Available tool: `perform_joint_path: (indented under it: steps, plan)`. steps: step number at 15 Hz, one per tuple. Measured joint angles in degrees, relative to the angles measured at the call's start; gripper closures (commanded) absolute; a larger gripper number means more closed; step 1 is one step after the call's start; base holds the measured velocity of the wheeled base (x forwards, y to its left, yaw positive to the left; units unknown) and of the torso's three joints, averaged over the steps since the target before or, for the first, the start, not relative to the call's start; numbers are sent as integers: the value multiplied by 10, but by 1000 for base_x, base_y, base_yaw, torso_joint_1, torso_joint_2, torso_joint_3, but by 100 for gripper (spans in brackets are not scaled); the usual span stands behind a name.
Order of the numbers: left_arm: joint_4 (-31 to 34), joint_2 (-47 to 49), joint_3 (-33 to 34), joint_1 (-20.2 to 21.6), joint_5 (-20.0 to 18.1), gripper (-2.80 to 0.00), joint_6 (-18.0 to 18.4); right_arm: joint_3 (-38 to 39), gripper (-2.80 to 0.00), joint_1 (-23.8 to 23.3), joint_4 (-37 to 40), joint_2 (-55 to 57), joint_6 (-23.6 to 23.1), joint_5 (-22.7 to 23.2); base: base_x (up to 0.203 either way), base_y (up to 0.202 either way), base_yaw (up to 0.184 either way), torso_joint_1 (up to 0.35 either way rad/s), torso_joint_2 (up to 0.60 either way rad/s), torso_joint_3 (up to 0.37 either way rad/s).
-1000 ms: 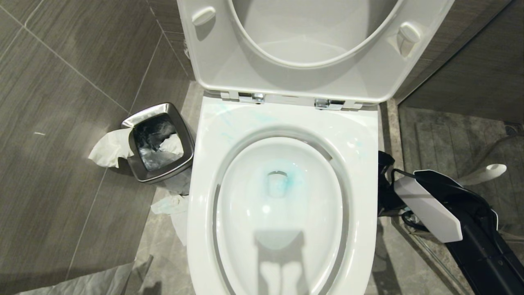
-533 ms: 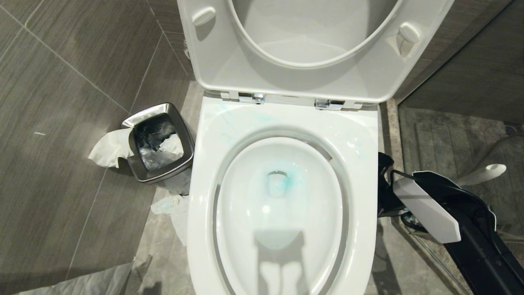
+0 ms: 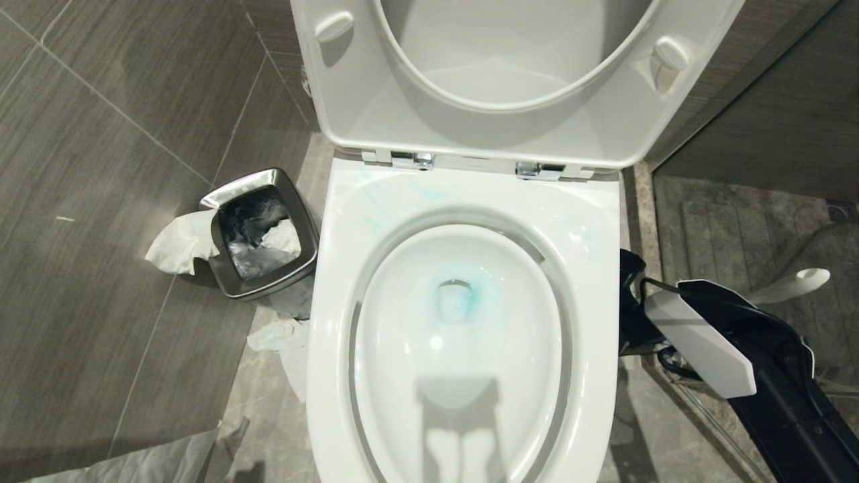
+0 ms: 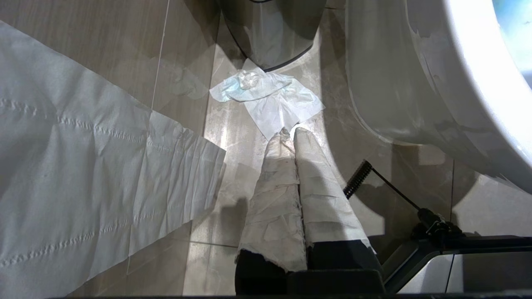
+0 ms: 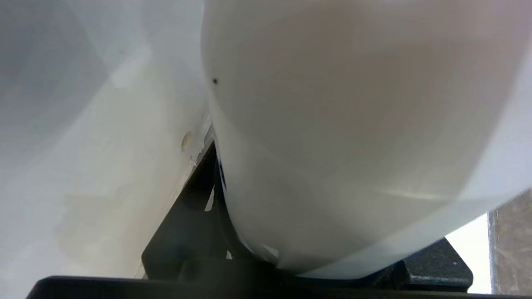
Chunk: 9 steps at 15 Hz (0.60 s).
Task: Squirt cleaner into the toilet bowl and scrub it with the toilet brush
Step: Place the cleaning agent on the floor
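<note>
Some teal cleaner [image 3: 470, 295] tinting bowl water.

**Gloss, steel and crumpled paper**

The toilet bowl [image 3: 463, 349] is glossy white ceramic, streaked with pale teal cleaner [image 3: 463, 298]. The waste bin [image 3: 231, 268] is brushed steel. Crumpled tissue paper [image 3: 176, 243] looks soft and matt. The floor [image 3: 87, 302] is grained matt grey tile.

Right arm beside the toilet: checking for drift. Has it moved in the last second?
No. The right arm sits at the same spot beside the toilet bowl rim.
</note>
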Motion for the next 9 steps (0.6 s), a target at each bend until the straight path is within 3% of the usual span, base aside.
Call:
perform_joint_path:
  steps: [9]
  plan:
    - [0,0,0,0,1,0,0,1,0,-2,0,-4,-4,0,0,0,0,0,0,0]
